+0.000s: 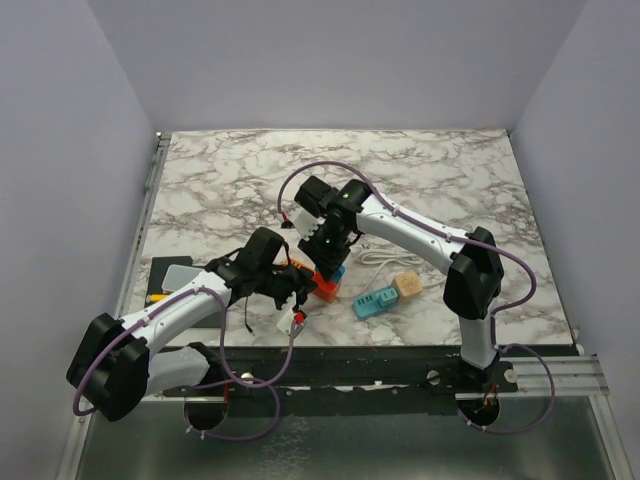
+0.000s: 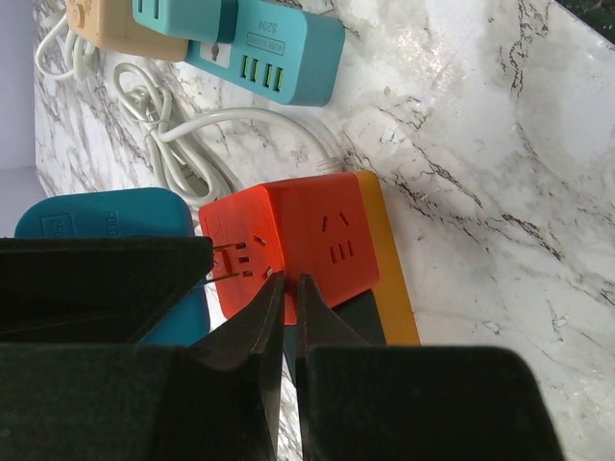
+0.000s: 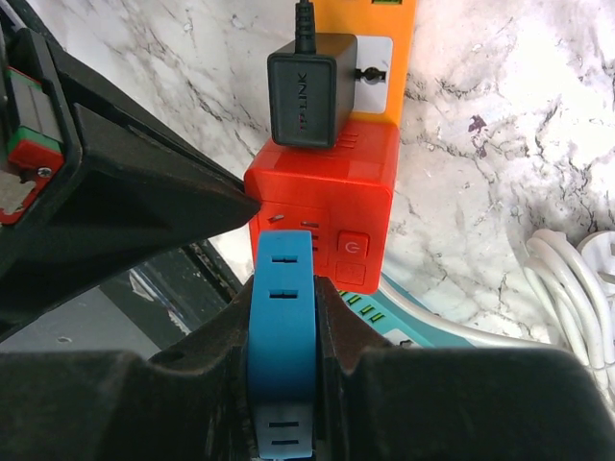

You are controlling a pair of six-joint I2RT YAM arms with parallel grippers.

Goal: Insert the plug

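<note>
Top view: the left pincer [image 1: 293, 292] and right pincer [image 1: 326, 258] meet over a red-orange plastic socket cube [image 1: 326, 288] towards six o'clock on the marbled surface [image 1: 240, 180].

Left wrist view: the left pincer's tips are nearly together, with nothing seen between them, and sit at the cube's lower edge. At nine o'clock, a blue plastic plug [image 2: 101, 213] shows bare metal prongs [image 2: 229, 266] reaching the cube's face.

Right wrist view: the right pincer is clamped on the plug, which is nosed against the cube. By this evidence the plug is lined up, and the final push to seat it remains.
</note>
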